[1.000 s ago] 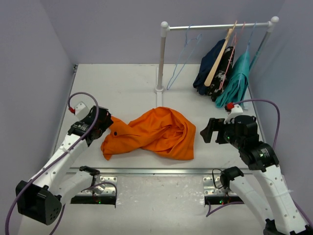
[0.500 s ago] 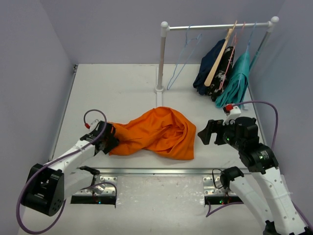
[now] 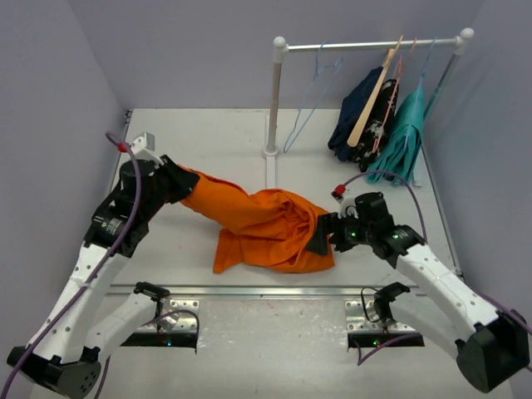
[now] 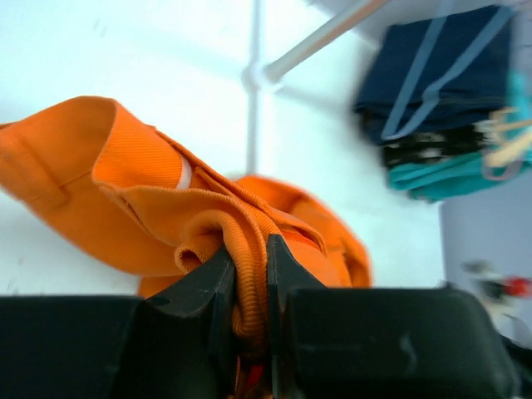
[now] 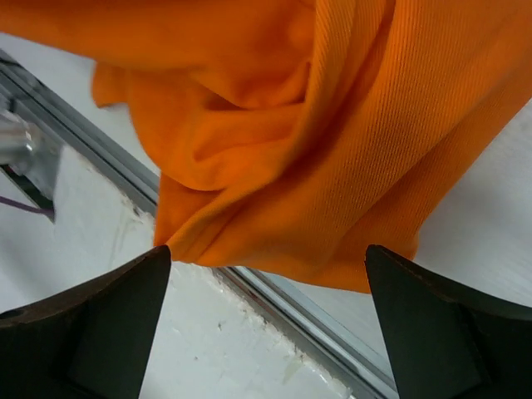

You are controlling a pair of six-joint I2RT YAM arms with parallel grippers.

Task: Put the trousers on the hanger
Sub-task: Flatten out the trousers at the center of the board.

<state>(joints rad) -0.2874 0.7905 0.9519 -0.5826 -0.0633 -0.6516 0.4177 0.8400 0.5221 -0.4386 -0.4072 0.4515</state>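
Clothes on a rack (image 3: 273, 100) at the far right of the bench (image 3: 199, 141)
A dark blue cloth (image 3: 349, 116), a teal cloth (image 3: 406, 137), a wooden hanger (image 3: 371, 104) and a pink hanger (image 3: 396, 87) hang close together at the right end of its bar.

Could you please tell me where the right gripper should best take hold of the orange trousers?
Probably the bunched right end of the trousers, approached low from the right. The left gripper pinches the left end, so the cloth stretches between the arms, and its thick folds lie just ahead of the open right gripper, giving it bulk to close on.
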